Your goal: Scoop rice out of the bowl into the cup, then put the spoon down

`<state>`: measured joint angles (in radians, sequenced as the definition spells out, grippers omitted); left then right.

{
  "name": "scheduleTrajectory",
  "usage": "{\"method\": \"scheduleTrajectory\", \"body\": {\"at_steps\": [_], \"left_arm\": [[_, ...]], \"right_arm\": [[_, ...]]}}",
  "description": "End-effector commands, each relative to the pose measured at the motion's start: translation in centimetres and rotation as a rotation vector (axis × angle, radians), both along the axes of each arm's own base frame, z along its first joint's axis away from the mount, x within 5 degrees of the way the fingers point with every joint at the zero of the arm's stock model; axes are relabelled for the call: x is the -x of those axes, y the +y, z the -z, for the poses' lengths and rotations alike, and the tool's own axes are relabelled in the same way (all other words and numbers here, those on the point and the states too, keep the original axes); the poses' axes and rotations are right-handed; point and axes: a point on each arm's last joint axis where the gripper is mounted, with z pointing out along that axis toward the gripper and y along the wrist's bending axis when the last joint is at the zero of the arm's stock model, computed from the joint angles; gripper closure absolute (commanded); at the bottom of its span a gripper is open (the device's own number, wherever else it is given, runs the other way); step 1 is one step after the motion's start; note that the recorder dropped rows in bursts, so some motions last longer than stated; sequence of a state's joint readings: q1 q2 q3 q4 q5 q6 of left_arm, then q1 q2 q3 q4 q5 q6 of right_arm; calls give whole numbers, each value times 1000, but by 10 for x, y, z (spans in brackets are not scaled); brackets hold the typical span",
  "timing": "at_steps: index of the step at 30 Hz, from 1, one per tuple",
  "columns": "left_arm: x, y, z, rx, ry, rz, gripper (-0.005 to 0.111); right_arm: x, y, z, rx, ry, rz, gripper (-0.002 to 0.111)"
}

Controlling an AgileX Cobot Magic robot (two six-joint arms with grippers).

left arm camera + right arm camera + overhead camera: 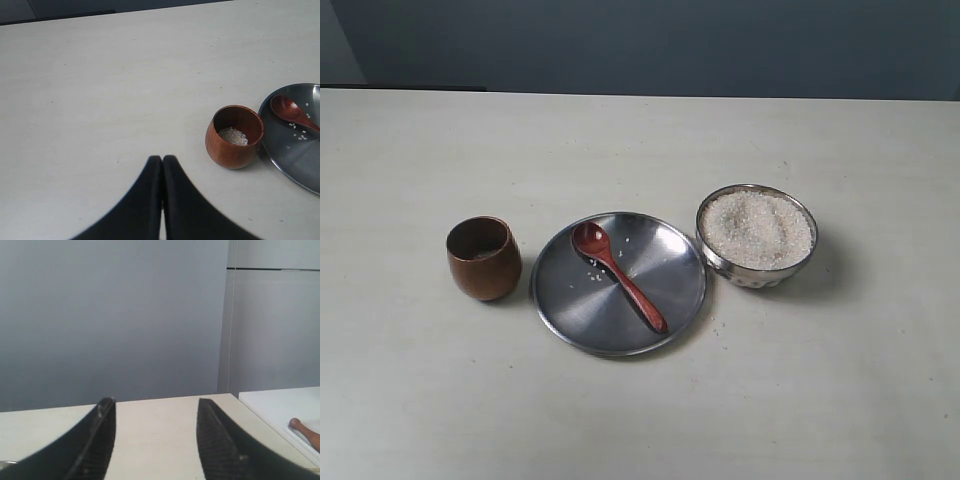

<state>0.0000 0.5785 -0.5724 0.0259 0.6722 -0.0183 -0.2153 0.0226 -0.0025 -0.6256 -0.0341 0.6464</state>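
Exterior view: spoon (pixel 618 274) on plate (pixel 570 310), prob. light, stiff, slick; grab mid-handle. Left gripper (pixel 162 159) pressed together, right gripper (pixel 156 412) spread, both empty.

Exterior view looks down; left wrist shares cup (pixel 483 258) and plate (pixel 665 262).

Each claw (pixel 162 159) has black, curved, tapering fingers (pixel 102 432) with ribbed inner faces.
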Motion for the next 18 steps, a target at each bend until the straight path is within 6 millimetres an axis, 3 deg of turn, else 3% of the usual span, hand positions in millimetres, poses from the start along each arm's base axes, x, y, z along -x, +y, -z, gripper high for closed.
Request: {"method": "scheduleTrajectory", "body": {"at_steps": [1, 12, 14, 15, 17, 18], "left_arm": [[-1, 0, -3, -2, -18, 5, 106], [-1, 0, -3, -2, -18, 5, 106], [-1, 0, -3, -2, -18, 5, 106], [-1, 0, -3, -2, -18, 5, 106], [-1, 0, -3, -2, -18, 5, 106], [-1, 0, -3, -2, -18, 5, 106]], "right_arm": [[2, 0, -1, 4, -21, 3, 59], [2, -1, 1, -42, -12, 12, 59], [2, -2, 4, -160, -9, 19, 59], [2, -3, 7, -379, -25, 11, 59], [2, -2, 8, -603, -55, -11, 59], [2, -2, 8, -617, -58, -13, 59]]}}
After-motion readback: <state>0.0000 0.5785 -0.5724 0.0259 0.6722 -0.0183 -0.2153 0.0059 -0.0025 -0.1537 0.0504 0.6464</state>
